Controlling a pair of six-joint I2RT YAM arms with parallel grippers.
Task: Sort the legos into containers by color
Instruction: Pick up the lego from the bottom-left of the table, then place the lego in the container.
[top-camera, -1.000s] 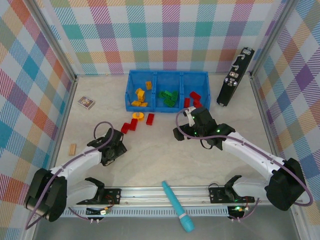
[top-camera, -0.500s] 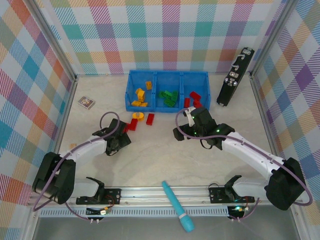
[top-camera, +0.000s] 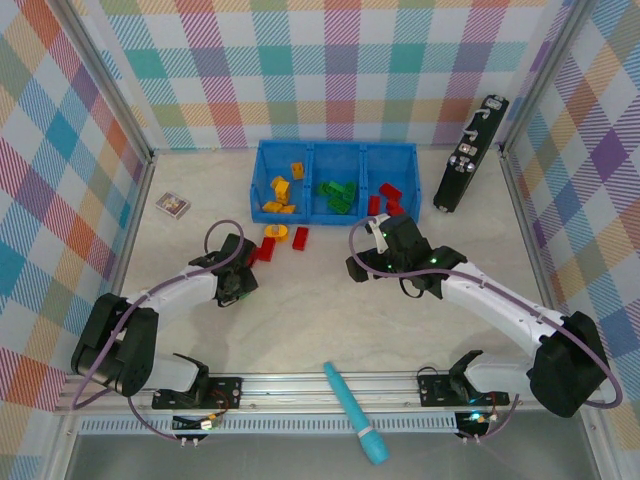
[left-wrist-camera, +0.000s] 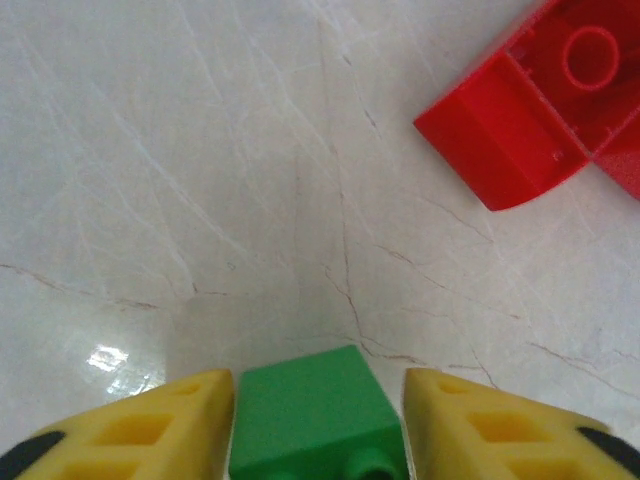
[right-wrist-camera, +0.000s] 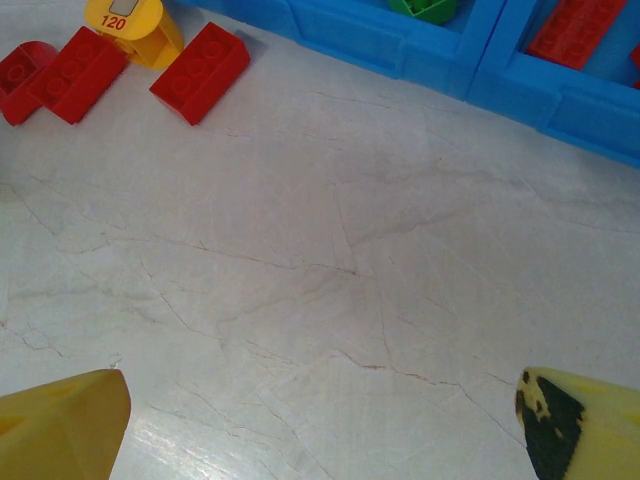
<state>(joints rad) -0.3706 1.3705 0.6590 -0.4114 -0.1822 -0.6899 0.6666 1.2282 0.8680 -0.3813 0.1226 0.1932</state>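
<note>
My left gripper (left-wrist-camera: 318, 388) is closing around a green lego (left-wrist-camera: 312, 420), close to the table. In the top view this gripper (top-camera: 241, 276) sits beside the loose red legos (top-camera: 264, 248). One of them, a red lego (left-wrist-camera: 510, 140), lies ahead to its right. Another red lego (top-camera: 300, 238) and a yellow-orange piece (top-camera: 275, 232) lie in front of the blue tray (top-camera: 335, 148). The tray's left container holds yellow-orange legos, the middle one green, the right one red. My right gripper (top-camera: 364, 262) (right-wrist-camera: 325, 420) is open over bare table.
A black upright device (top-camera: 470, 155) leans at the back right. A teal pen-like tool (top-camera: 352, 410) lies near the front rail. A small card box (top-camera: 172, 205) rests at the left. Checked walls close in the table on three sides.
My left gripper has travelled up and to the right, from the table's left-middle to the loose red legos. The right arm has stayed still.
</note>
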